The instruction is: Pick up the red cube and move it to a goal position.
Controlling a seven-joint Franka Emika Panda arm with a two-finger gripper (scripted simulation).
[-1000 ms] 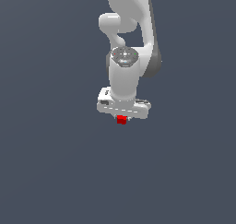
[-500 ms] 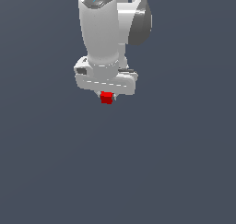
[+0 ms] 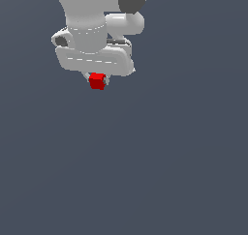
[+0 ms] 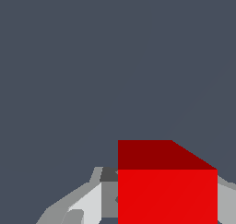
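1. The white Panda arm (image 3: 92,16) is reaching down from the top of the exterior view, toward that view's left of centre, and it is filling only some of the upper part of the picture.
2. The gripper (image 3: 98,80) is sitting at the arm's lower end, under a broad white hand body with a dashed seam line running across it.
3. The red cube (image 3: 97,81) is sitting between the fingertips, just below the hand body, and it is much narrower than that body.
4. The fingers (image 3: 89,79) are showing only as small grey slivers on either side of the cube, pressing against its faces, so the tool is clamped on the cube.
5. In the wrist view the red cube (image 4: 167,191) is filling the lower part of the picture, with its bright face toward the camera and a darker red face slanting away above it.
6. A grey and white finger (image 4: 87,202) is lying right against one side of the cube there, and a paler grey piece is touching the opposite side at the picture's edge.
7. Everything around the arm and cube is showing as plain, even dark slate grey background (image 3: 184,171), so I cannot tell how far the cube is hanging from any surface.
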